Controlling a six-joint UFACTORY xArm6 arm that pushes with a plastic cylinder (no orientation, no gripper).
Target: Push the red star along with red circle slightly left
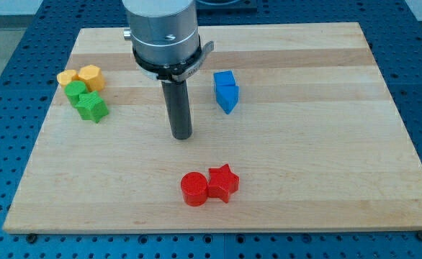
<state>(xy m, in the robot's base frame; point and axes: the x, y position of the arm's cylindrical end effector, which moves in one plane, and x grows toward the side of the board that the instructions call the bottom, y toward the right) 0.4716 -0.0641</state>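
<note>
The red star [224,183] lies near the view's bottom centre of the wooden board [312,180]. The red circle [194,189] touches the star's left side. My tip [181,136] is the lower end of the dark rod, above and a little to the left of the red pair in the view. It stands apart from both red blocks, about one block width from the circle's top edge. It touches no block.
Two blue blocks [226,90] sit together right of the rod. At the view's left, a yellow pair [81,76] touches a green circle [74,91] and a green star [93,107]. The arm's grey body [162,32] hangs over the board's top edge.
</note>
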